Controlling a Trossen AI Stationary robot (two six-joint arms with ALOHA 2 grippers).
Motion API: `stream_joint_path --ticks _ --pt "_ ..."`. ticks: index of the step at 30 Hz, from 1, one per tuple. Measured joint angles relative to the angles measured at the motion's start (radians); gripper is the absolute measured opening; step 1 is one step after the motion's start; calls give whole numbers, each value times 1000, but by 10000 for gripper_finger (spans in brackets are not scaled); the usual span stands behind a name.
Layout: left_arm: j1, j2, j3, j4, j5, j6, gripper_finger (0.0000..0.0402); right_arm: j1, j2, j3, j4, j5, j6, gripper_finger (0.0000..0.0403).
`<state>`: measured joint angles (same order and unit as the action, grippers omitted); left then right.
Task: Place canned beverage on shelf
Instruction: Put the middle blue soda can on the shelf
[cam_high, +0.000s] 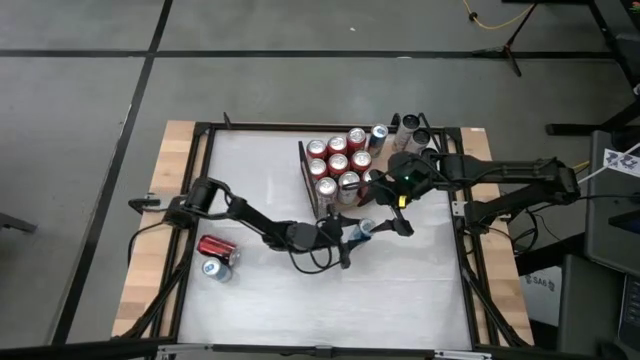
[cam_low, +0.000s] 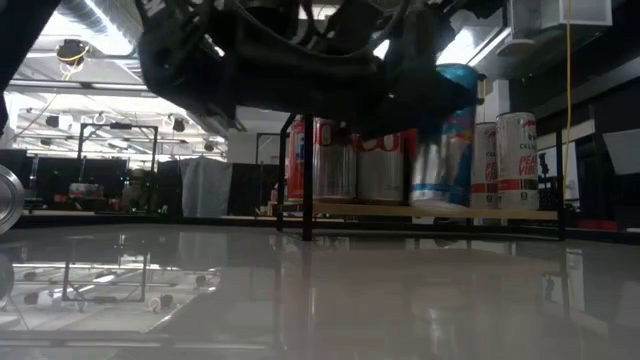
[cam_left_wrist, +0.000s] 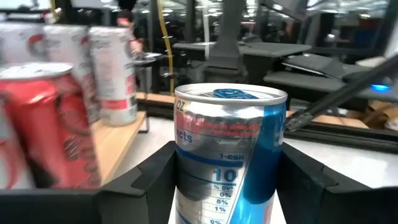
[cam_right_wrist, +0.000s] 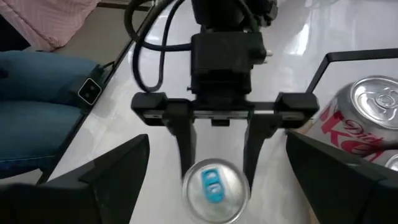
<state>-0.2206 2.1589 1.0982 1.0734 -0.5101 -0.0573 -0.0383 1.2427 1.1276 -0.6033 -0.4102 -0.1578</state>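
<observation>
A silver-and-blue can (cam_left_wrist: 230, 149) stands roughly upright in the air, with my left gripper (cam_high: 350, 232) shut on it just off the near edge of the shelf (cam_low: 430, 212). The shelf is a light wood board with a dark rail (cam_high: 302, 170) on its left side. Several red and silver cans (cam_high: 335, 165) stand on it. My right gripper (cam_high: 398, 208) hovers open above the held can and the shelf's near edge, touching nothing. Its wrist view looks down on the can's top (cam_right_wrist: 214, 183). My left gripper pinches the can's side wall (cam_left_wrist: 186, 168) between its two fingers (cam_right_wrist: 183, 146), a little below the top rim. The fingers lie level and come from the table's left. The can is upright, slightly tilted, and hangs clear of the table.
A red can (cam_high: 217, 247) lies and a silver-and-blue can (cam_high: 215, 268) stands on the table at the near left. More cans (cam_high: 410, 128) stand on the shelf, at its right end. A black frame (cam_high: 330, 127) edges the table. A person's legs in jeans (cam_right_wrist: 37, 93) show beyond it.
</observation>
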Motion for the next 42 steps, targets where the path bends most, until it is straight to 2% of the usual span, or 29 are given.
stream_joint_path --ticks 5,14,23,28,33,38,42 --pt "17 12 19 -5 62 41 212 0 0 0 -35 9 0 370" --pt "23 13 19 -75 77 31 213 15 0 0 -130 18 75 369" --pt "13 13 19 -100 68 36 214 170 0 0 -135 278 77 369" --pt "11 13 19 -143 67 34 214 240 21 1 -132 388 100 369" --pt "11 13 19 -164 68 34 214 270 80 1 -131 426 200 369" --pt "9 11 20 -180 67 34 214 276 119 1 -132 509 317 369" --pt "9 10 20 -190 66 34 214 276 132 1 -135 514 368 369"
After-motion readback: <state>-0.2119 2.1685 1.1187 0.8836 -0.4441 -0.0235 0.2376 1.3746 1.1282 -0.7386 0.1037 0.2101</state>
